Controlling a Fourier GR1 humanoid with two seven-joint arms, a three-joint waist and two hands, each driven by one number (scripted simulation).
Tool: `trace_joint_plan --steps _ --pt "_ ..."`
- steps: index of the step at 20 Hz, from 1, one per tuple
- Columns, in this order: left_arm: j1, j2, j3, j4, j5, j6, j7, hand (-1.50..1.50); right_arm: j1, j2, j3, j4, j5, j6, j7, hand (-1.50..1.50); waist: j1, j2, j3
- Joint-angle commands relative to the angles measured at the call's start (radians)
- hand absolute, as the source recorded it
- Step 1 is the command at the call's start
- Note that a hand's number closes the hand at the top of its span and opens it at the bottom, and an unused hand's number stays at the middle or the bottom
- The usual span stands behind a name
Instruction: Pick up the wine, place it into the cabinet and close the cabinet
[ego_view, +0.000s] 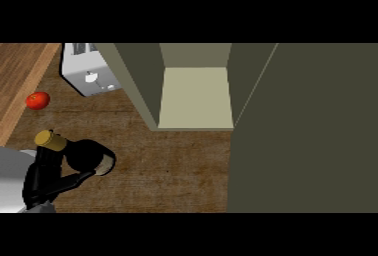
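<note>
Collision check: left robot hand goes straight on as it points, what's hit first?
Probably the tomato, up-view of the left robot hand; the toaster stands further right. Height unclear, so it might pass over.

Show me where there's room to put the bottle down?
The cabinet's pale shelf is bare. So is the counter between the bottle and the cabinet door. It's crowded at the far left, near the tomato and toaster.

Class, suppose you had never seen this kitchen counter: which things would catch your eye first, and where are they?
First, the open cabinet at top centre, its pale shelf bare and its big door filling the right side. Next, the left hand at lower left, curled round the dark wine bottle with its gold cap. A red tomato sits at the left, near a white toaster.
</note>
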Motion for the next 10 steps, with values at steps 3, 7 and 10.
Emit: trace_joint_plan --steps 3,7,10 --pt "-0.059 -0.047 -0.026 0.169 -0.036 0.044 -0.140 -1.50 0.035 -0.012 -0.055 0.040 -0.055 0.048 -0.065 -1.50 -0.001 0.000 0.000" --pt "-0.125 0.018 0.009 0.331 -0.006 -0.026 -0.209 -1.50 -0.052 0.013 0.022 -0.011 0.028 -0.034 0.039 -1.50 0.000 0.001 0.000" --pt "-0.154 0.023 0.020 0.338 0.033 -0.029 -0.174 -1.50 0.040 0.002 -0.004 -0.030 0.011 0.019 -0.010 -1.50 -0.002 0.000 0.000"
